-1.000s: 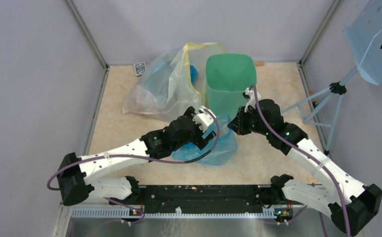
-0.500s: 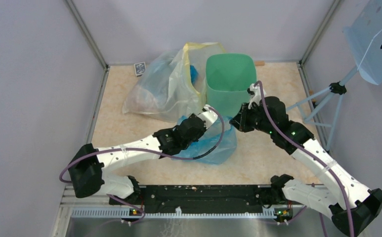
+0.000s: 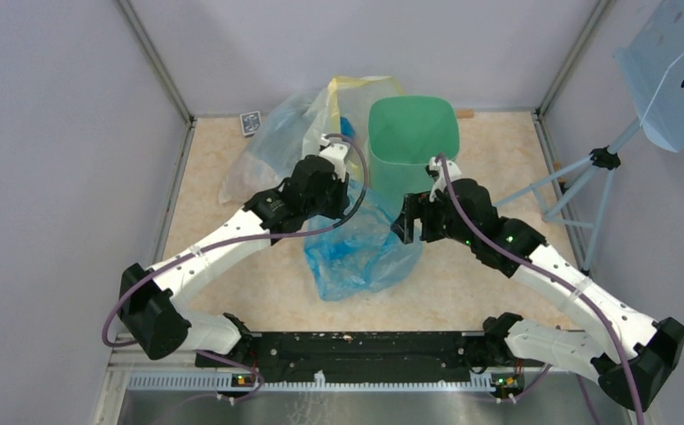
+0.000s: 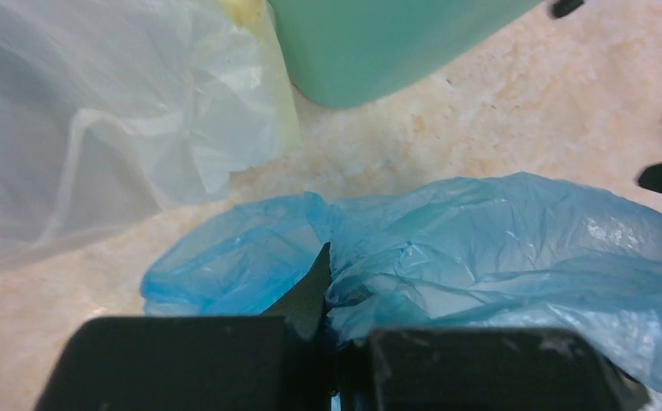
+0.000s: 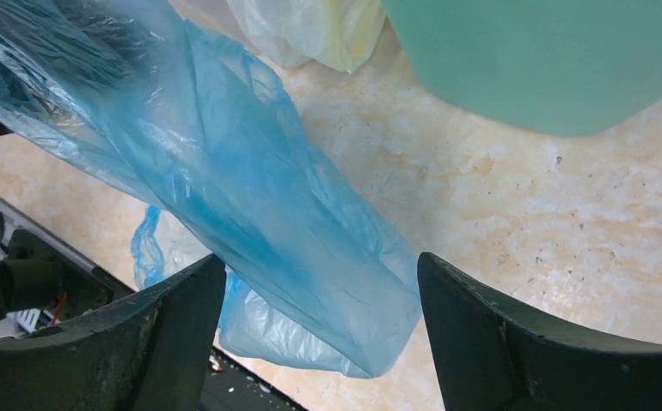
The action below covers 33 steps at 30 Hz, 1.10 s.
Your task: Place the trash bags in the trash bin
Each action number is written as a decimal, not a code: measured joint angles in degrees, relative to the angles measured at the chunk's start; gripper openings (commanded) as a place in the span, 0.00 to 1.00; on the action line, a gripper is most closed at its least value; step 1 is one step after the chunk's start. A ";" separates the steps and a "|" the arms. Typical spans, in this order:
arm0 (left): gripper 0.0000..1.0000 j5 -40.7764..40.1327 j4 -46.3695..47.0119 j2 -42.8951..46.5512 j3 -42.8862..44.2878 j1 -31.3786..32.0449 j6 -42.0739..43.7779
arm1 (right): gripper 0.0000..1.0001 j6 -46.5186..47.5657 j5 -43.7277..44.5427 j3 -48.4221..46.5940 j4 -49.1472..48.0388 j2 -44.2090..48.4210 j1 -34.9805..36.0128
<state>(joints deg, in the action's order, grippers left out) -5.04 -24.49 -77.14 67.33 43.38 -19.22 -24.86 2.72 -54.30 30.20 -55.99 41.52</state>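
Blue trash bag point(image 3: 360, 248) is held up by a pinched fold in the closed left gripper point(image 4: 334, 338), just near of the mint-green bin point(image 3: 400, 181), tail trailing down to the table point(image 3: 232, 266). Featherweight, floppy, slippery, so bunched folds are best grabbed. Right gripper point(image 5: 319, 265) is spread wide, nothing gripped. Bin looks empty inside.

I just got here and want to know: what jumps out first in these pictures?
The crinkly blue trash bag hangs mid-table, pinched by the left gripper. Right behind it stands the mint-green trash bin, with a big clear-and-yellowish sack to its left. The right gripper is open beside the bag.
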 measured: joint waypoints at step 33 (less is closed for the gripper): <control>0.00 17.57 -8.04 6.56 -2.69 -13.33 -12.11 | 0.76 -1.53 25.14 1.88 -2.75 -4.94 14.73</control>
<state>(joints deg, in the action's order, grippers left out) 12.53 -32.53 -70.59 64.64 30.04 -31.33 -26.39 27.86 -52.42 27.44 -60.93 56.25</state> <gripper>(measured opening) 0.005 0.769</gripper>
